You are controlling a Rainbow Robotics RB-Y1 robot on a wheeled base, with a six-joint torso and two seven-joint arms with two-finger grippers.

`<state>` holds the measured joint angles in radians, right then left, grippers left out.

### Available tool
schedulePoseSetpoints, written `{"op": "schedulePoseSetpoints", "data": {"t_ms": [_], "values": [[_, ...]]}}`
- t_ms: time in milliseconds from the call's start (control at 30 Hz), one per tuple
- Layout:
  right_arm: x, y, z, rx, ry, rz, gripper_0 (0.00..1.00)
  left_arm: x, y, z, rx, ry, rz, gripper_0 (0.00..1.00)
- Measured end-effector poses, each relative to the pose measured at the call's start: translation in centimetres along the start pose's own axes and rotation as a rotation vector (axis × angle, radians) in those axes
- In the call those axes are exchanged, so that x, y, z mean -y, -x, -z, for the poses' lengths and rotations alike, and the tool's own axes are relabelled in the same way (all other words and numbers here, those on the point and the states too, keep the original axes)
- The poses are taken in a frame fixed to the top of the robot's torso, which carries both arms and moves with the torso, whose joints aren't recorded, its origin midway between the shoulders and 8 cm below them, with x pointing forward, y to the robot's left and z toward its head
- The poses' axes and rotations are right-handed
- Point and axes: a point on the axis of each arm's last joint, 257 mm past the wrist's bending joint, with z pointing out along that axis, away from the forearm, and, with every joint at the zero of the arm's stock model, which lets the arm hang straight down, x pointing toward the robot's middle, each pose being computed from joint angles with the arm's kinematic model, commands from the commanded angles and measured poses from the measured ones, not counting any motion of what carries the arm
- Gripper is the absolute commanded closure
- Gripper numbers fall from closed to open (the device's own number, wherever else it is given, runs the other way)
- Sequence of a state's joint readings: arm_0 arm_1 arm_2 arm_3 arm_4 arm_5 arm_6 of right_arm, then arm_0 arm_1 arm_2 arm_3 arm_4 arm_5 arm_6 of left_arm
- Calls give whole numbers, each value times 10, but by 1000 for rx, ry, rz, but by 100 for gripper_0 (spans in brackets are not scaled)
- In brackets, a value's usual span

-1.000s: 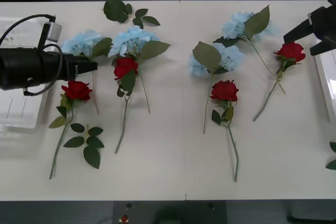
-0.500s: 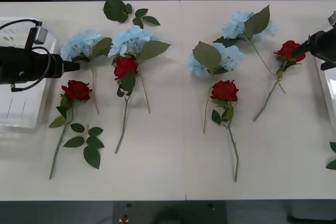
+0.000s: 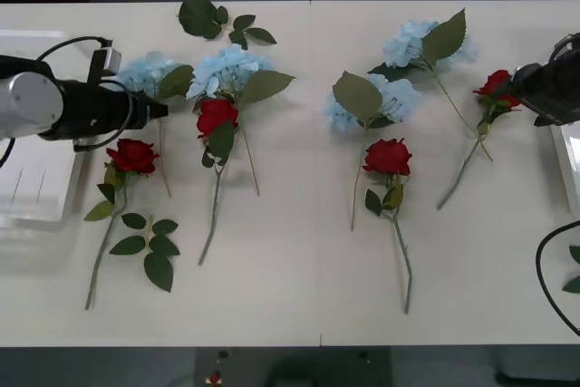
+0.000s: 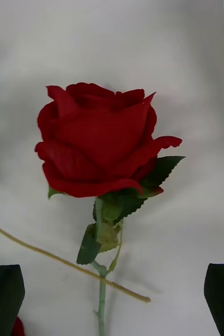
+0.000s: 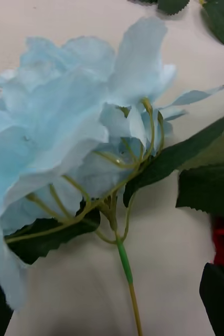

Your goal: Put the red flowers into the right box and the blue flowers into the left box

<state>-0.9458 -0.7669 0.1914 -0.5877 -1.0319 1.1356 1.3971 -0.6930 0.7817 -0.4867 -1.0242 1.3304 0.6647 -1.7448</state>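
Several red flowers lie on the table; the far-right one (image 3: 501,86) (image 4: 98,139) is right in front of my right gripper (image 3: 518,81) (image 4: 114,270), which is open just short of its stem. Several blue flowers lie among them. The leftmost blue flower (image 3: 143,72) (image 5: 64,136) sits next to my left gripper (image 3: 163,110) (image 5: 106,286), which is open with its black fingers either side of the stem, not touching it. The left box (image 3: 27,197) lies under the left arm. Part of the right box (image 3: 569,147) shows at the right edge.
Other red flowers (image 3: 132,156) (image 3: 216,115) (image 3: 387,156) and blue flowers (image 3: 227,68) (image 3: 376,101) (image 3: 412,43) crowd the table's middle. Bloomless leaf sprigs lie at the back (image 3: 213,18), front left (image 3: 149,242) and right edge (image 3: 574,271). The table's front strip is bare.
My left gripper drew back to the left, then came right again to the blue flower's stem. My right arm dropped lower beside the far-right red flower.
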Motion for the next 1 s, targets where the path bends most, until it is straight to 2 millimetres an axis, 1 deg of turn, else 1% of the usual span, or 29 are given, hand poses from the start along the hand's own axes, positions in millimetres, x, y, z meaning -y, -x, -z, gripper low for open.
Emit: {"op": "schedulePoseSetpoints", "data": {"t_ms": [167,267,433,567,600,633,667,700,767,800,833,867,900,933,967,1000], "values": [[5,1,-12,21,-32,-6,0,5,1,-15,0,19,-3,0],[7,2,-21,48,-41,-21,0,5,-2,-21,-8,39,20,0],[15,-9,-39,49,-66,-42,0,4,-6,-29,-6,50,52,0],[19,-15,-47,45,-102,-18,0,0,-10,-34,4,70,46,0],[18,-16,-48,44,-105,-12,0,-1,-8,-35,11,75,41,2],[18,-18,-49,43,-110,-6,0,-2,-7,-36,19,81,33,10],[18,-18,-50,42,-114,-2,2,-3,-7,-37,24,88,25,22],[17,-19,-51,43,-115,-1,19,-4,-6,-38,27,95,19,40],[15,-19,-51,43,-109,-7,28,-8,-6,-38,28,105,17,66],[15,-19,-51,43,-106,-10,48,-10,-5,-38,28,107,18,100],[15,-19,-51,44,-105,-11,59,-11,-6,-38,27,110,19,100],[15,-19,-51,44,-106,-11,73,-11,-6,-38,27,111,20,100],[15,-19,-51,44,-106,-11,73,-11,-6,-38,26,111,20,100],[16,-17,-51,50,-107,-11,98,-11,-6,-38,26,111,21,100],[17,-15,-51,59,-111,-8,98,-11,-6,-38,26,110,21,100],[19,-13,-52,67,-118,-6,100,-11,-6,-38,27,109,24,100]]}}
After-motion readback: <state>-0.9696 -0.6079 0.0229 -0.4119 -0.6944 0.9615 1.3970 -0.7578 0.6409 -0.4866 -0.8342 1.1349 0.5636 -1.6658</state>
